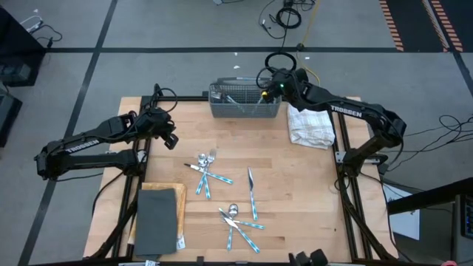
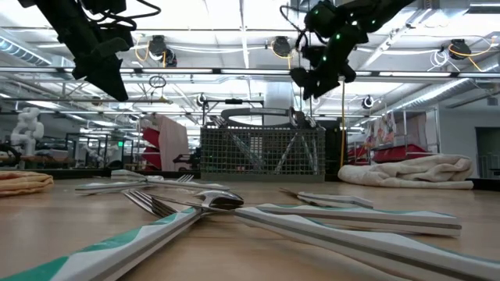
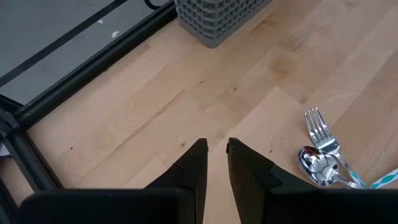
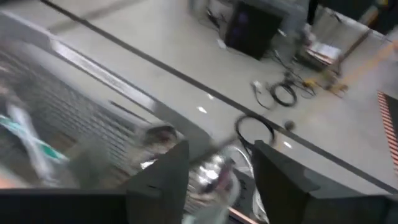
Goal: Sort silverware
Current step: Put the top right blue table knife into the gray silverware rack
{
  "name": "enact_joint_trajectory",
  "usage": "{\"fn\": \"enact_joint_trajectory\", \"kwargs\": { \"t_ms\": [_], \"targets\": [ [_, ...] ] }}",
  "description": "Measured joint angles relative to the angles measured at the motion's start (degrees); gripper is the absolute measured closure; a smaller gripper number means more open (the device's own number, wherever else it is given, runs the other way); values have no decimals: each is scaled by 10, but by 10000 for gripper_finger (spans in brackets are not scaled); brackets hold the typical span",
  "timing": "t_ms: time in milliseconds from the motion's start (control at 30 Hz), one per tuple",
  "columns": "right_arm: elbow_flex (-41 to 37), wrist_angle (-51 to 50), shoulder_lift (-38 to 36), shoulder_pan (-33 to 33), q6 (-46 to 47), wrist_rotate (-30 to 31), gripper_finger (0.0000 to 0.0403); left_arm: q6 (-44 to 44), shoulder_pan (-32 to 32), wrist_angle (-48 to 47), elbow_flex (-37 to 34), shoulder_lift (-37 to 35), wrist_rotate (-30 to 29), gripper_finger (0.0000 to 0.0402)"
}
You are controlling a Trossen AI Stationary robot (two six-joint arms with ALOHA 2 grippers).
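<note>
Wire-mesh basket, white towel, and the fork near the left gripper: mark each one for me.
Wire-mesh basket (image 1: 244, 111): high view, on its near wall.
White towel (image 1: 310, 127): high view, on the middle of the folded cloth.
Fork (image 3: 317, 125): left wrist view, on its tines.

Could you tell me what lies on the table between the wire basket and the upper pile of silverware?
Nothing: in the high view, bare wood separates the basket from the pile of silverware.

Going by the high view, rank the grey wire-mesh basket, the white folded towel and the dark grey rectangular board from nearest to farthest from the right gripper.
1. Grey wire-mesh basket: directly under the right gripper, table's far edge.
2. White folded towel: just beside, right side.
3. Dark grey rectangular board: near-left corner, farthest.
</note>
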Motion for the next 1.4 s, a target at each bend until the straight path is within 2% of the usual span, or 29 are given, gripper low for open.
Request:
{"fn": "enact_joint_trajectory", "kwargs": {
  "t_ms": [167, 267, 367, 600, 733, 867, 1067, 1233, 1400],
  "targets": [
    [0, 56, -41, 42, -7, -104, 220, 0, 0, 0, 0, 0, 0, 332],
    [1, 46, -61, 82, 78, -179, 218, -1, 0, 0, 0, 0, 0, 332],
    [1, -25, -59, 143, 184, -228, 218, -13, 0, 0, 0, 0, 0, 332],
    [0, -203, 13, 322, 388, -234, 218, -14, 0, 0, 0, 0, 0, 332],
    [0, -234, 48, 384, 515, -218, 218, -14, 0, 0, 0, 0, 0, 332],
    [0, -234, 90, 425, 616, -231, 218, -14, 0, 0, 0, 0, 0, 332],
    [0, -191, 160, 471, 680, -297, 218, -13, 0, 0, 0, 0, 7, 332],
    [0, -148, 181, 491, 719, -297, 218, -13, 0, -2, 0, 0, 15, 332],
    [0, -147, 190, 501, 732, -293, 218, -8, 0, -3, 0, 0, 17, 332]
  ]
}}
